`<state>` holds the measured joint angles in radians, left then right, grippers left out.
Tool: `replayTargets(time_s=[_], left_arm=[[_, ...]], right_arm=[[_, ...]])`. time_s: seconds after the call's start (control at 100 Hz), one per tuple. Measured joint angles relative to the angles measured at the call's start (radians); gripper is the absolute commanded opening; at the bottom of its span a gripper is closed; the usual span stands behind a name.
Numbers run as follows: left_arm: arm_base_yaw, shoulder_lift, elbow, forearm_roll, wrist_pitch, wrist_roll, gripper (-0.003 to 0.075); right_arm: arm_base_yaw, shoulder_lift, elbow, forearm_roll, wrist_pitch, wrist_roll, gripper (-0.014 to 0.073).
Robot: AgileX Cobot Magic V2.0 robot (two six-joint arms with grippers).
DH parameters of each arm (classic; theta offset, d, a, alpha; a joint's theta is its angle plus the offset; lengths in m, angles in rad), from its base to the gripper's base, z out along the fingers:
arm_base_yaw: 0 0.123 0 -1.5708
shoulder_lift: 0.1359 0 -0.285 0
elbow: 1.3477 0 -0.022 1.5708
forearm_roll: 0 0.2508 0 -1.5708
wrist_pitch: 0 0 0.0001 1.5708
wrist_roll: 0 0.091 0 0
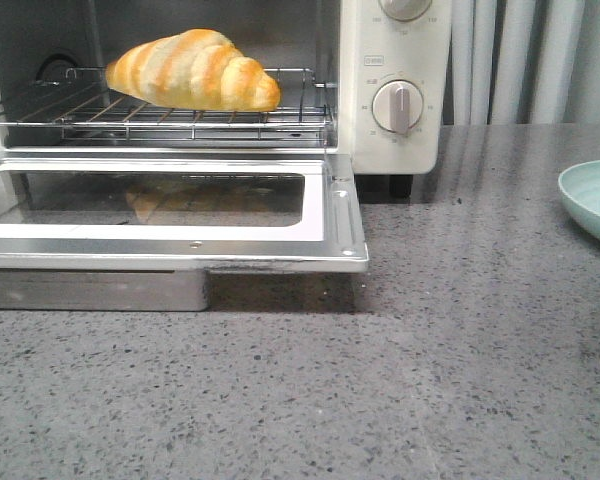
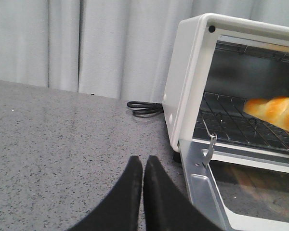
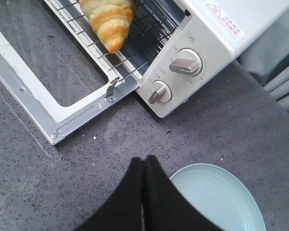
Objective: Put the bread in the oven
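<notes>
A: What is shown on the counter?

B: A cream-white oven is seen on a grey speckled countertop, its glass-windowed door dropped flat open toward the camera. The bread, golden-orange with pale stripes, is laid on the wire rack inside the oven, nearer the rack's front edge. A faint reflection of it is caught in the door glass.

A: And the grippers?

B: Neither is visible in the front view. In the left wrist view, the left gripper is seen with its black fingers pressed together and nothing held between them; it is poised over bare counter beside the oven's left wall. In the right wrist view, the right gripper is likewise closed and empty, above the counter just beside a pale blue-green plate.

A: Anything else?

B: Two round knobs are set on the oven's right panel. A black cord is coiled behind the oven, and grey curtains are hung at the back.
</notes>
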<state>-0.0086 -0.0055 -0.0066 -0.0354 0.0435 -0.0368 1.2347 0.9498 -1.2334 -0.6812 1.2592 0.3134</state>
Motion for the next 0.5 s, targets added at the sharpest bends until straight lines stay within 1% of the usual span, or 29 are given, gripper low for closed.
replayTargets(time_s=[0.36, 0.5], left_arm=[[0.000, 0.000, 0.000, 0.000, 0.000, 0.000, -0.0021], [0.000, 0.000, 0.000, 0.000, 0.000, 0.000, -0.0021]], right_arm=[[0.000, -0.008, 0.004, 0.052, 0.000, 0.008, -0.0076], [0.000, -0.036, 0.075, 0.052, 0.000, 0.019, -0.0076]])
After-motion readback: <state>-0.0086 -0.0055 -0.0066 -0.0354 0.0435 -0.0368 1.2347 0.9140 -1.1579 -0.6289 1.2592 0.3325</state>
